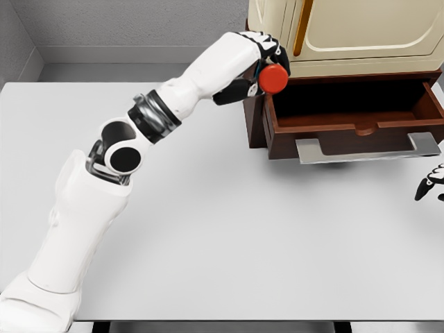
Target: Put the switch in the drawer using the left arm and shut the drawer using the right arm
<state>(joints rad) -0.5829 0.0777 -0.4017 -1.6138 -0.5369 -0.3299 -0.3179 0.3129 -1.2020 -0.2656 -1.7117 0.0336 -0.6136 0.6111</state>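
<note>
The left hand (258, 59) has its fingers wrapped around the switch (273, 79), a red round thing held just over the left corner of the open drawer (354, 114). The arm stretches up from the lower left across the table (229, 236). At the right edge only the right hand's (431, 182) dark fingertips show; I cannot tell their state.

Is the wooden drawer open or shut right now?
Open: the drawer is pulled out from the cabinet, its dark interior exposed and its handle well forward.
</note>
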